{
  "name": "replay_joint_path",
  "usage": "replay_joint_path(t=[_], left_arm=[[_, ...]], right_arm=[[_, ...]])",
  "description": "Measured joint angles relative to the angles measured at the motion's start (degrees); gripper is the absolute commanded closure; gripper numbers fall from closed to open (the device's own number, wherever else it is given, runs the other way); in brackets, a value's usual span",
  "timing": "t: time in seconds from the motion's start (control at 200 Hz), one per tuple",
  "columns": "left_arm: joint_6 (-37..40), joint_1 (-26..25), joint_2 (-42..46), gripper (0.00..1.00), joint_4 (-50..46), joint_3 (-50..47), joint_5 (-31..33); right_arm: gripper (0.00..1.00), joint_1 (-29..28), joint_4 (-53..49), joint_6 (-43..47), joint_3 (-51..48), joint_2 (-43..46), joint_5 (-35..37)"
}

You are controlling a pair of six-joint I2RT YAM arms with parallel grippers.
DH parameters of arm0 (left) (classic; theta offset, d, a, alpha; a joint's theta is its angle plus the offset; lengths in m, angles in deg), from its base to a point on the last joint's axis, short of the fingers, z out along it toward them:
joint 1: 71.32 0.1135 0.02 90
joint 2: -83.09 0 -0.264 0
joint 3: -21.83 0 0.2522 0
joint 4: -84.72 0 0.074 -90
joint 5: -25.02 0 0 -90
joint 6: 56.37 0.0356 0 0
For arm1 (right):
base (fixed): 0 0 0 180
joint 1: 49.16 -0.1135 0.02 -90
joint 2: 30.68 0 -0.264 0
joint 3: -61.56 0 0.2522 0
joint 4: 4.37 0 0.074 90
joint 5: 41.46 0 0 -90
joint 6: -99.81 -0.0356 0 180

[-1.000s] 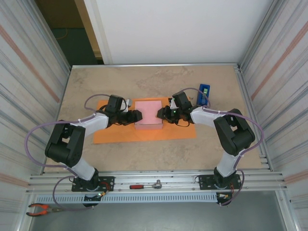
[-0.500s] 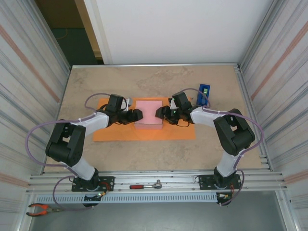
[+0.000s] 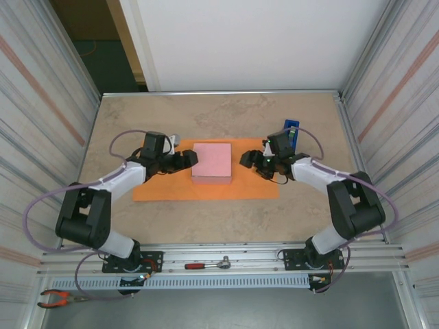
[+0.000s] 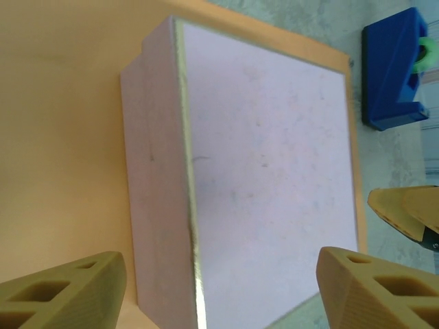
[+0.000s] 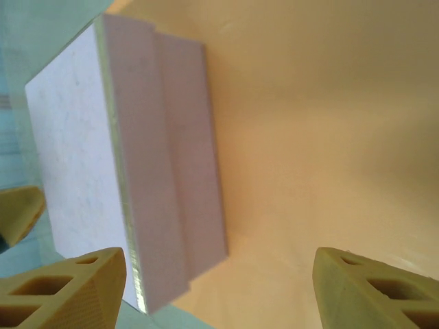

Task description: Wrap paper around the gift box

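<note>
In the top view the box point(image 3: 211, 162) is seen resting flat on the paper point(image 3: 206, 189), nearer the sheet's far edge, with orange left bare on its left, right and near sides. The paper is spread on the table point(image 3: 171, 116). The left gripper point(image 3: 186, 158) is held just beside the box's left side with its fingers spread and nothing gripped. The right gripper point(image 3: 245, 159) is held off the box's right side, a strip of paper showing between them, and its fingers are likewise spread and empty. A blue dispenser point(image 3: 291, 134) stands on the table just beyond the paper's far right corner. A ratchet point(image 3: 208, 264) lies on the rail between the arm bases, and pliers point(image 3: 58, 298) lie at the lower left. In the left wrist view the left gripper point(image 4: 221, 274) is shown wide open, its two fingers point(image 4: 68, 291) set far apart and clear of the box point(image 4: 267, 171), which sits on the paper point(image 4: 62, 137); the dispenser point(image 4: 394, 68) is seen past the box. In the right wrist view the right gripper point(image 5: 219, 264) is also shown wide open, its fingers point(image 5: 62, 288) touching nothing, with the box point(image 5: 164, 171) ahead on the paper point(image 5: 329, 137).
</note>
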Motion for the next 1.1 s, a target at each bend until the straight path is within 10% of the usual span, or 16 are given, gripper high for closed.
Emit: replay_joint_path(t=[0.316,1.102], left_arm=[[-0.2,-0.2,6.9,0.02,-0.9,-6.0,0.6],[-0.2,-1.0,7.5,0.01,-1.7,-6.8,1.3]], right_arm=[[0.26,5.3,-10.3,3.9,-10.8,11.3,8.4],[0.56,7.1,-12.8,4.3,-16.5,14.0,11.1]])
